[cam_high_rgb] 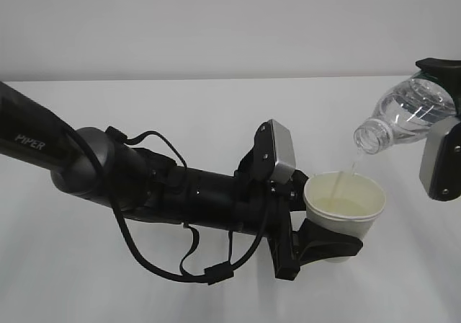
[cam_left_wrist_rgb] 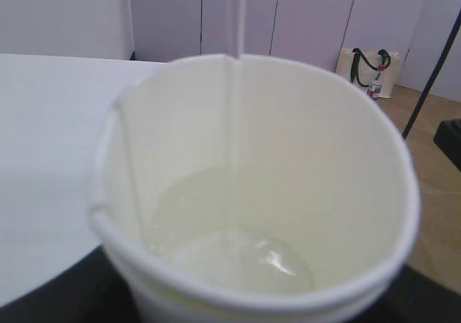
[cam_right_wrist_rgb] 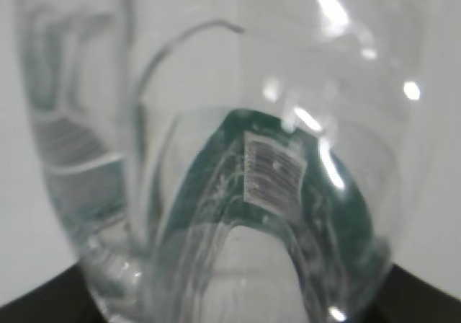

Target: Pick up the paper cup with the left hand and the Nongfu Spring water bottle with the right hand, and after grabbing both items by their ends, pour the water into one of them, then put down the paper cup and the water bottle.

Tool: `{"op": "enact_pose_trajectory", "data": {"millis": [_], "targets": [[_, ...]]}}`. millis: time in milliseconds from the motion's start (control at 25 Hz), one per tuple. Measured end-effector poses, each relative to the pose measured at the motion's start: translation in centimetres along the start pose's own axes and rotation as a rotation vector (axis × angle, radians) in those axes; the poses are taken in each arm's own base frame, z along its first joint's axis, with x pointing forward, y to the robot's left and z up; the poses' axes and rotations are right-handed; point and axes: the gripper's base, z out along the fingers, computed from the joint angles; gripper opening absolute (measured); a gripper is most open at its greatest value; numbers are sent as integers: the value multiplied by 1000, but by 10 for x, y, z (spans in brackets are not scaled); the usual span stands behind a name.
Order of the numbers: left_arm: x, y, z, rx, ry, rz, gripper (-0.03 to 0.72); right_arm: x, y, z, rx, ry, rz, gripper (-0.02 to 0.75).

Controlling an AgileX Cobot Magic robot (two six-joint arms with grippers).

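The left hand (cam_high_rgb: 317,240) is clamped on the lower part of the paper cup (cam_high_rgb: 344,204) and holds it upright above the white table (cam_high_rgb: 180,107). The right hand (cam_high_rgb: 441,121) is closed on the Nongfu Spring water bottle (cam_high_rgb: 407,114), tilted neck-down just above the cup. A thin stream of the water (cam_left_wrist_rgb: 234,121) falls into the cup, pooling at its bottom
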Motion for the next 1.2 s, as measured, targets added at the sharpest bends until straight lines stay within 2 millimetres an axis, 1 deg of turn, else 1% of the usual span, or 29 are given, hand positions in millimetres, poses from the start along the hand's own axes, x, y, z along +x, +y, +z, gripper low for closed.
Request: {"op": "enact_pose_trajectory", "data": {"millis": [1200], "targets": [[0,0,0,0,0,0,463,0,-1,0,9,-1,-3,435]]}}
